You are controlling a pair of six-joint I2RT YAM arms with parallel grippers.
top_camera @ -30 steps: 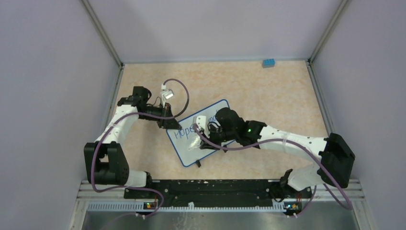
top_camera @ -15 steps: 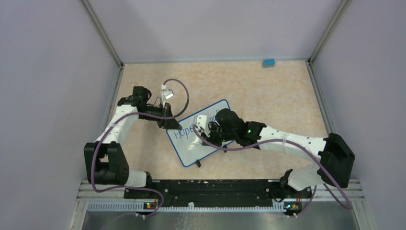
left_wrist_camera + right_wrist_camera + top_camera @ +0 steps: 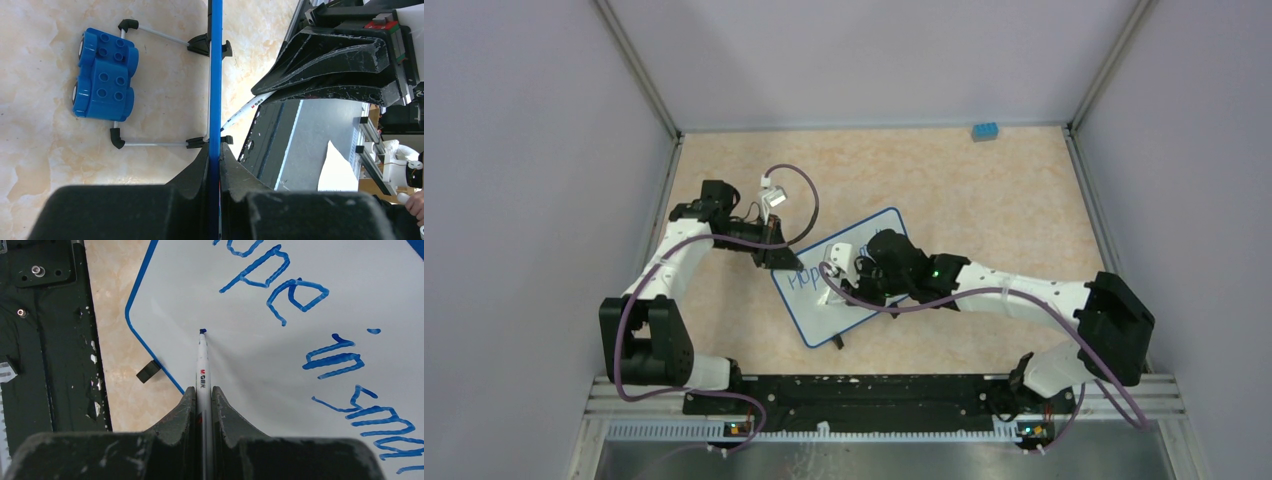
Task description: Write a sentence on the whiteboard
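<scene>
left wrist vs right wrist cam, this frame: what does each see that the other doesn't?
Left wrist only: the left gripper shut on the whiteboard, seen edge-on as a blue rim; the wire stand behind it; a blue toy brick on the table.
Right wrist only: the board's white face with the blue handwriting, cropped at the frame edges.
Both: the marker clamped in the right gripper, tip at the board.

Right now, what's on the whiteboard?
Blue writing, "ope in sma" readable, with the pen tip against the whiteboard. The rest is cut off or covered by the right arm.
</scene>
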